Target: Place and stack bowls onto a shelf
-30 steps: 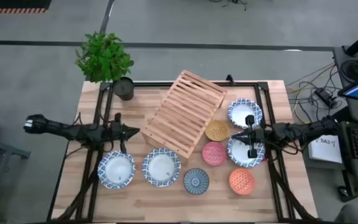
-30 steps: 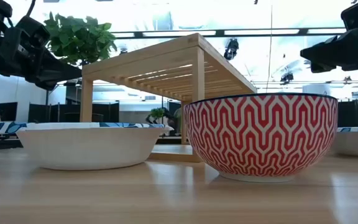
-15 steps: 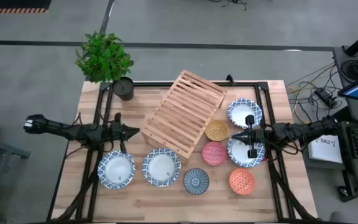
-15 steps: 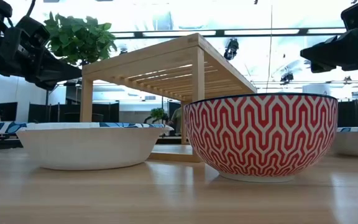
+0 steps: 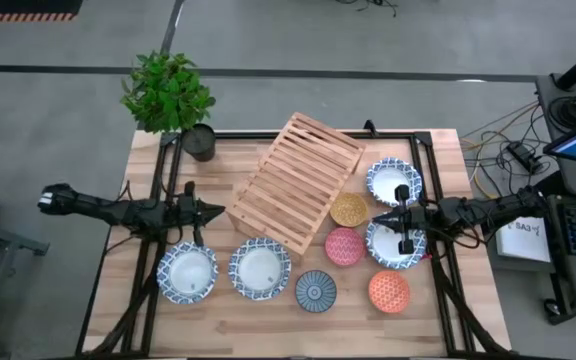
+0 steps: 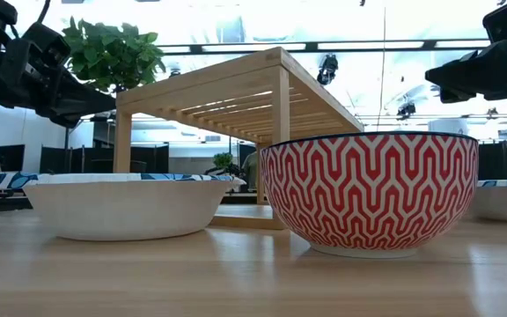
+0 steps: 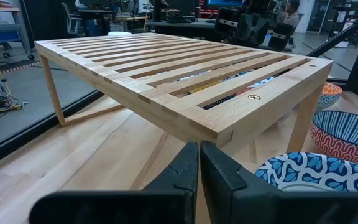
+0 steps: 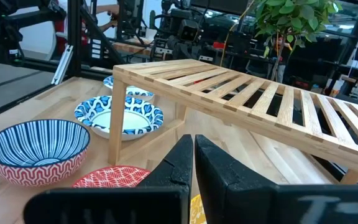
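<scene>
Hovering with jaws clenched on nothing, the left gripper [image 5: 218, 211] sits at nine o'clock of the shelf [image 5: 299, 180], bare tabletop [image 5: 233, 150] between them. At three o'clock the right gripper [image 5: 380, 216], also clenched empty, hangs over a white bowl [image 5: 392, 245], its arm level, with other bowls crowding the near edge.

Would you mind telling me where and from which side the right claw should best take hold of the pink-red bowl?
Probably by the rim, from above. The pink-red bowl sits upright and open-mouthed on the table, with the mustard-yellow bowl and a white blue-rimmed bowl close beside it, so its curved sides are crowded. One finger inside and one outside the wall, on its near side, looks freest. The right claw hangs nearby, shut.
</scene>
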Motion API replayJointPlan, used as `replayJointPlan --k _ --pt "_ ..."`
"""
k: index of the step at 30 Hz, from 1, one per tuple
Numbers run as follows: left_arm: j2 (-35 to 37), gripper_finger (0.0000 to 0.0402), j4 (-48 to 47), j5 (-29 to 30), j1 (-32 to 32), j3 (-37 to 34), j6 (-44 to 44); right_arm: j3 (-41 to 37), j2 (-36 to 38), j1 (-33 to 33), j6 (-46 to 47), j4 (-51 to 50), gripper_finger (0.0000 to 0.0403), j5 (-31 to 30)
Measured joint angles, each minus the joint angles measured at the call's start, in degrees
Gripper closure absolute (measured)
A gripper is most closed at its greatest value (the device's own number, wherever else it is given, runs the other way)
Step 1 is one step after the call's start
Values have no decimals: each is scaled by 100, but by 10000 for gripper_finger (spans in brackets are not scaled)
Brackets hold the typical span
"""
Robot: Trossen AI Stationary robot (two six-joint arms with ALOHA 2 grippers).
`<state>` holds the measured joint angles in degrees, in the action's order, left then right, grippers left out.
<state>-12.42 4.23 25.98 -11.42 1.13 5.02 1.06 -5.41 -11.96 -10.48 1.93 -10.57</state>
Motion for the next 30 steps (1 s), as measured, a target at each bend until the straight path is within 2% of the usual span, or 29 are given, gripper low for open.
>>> replayJointPlan --k 30 --pt "1 402 0 1 1 0 1 2 0 0 -198 0 394 0"
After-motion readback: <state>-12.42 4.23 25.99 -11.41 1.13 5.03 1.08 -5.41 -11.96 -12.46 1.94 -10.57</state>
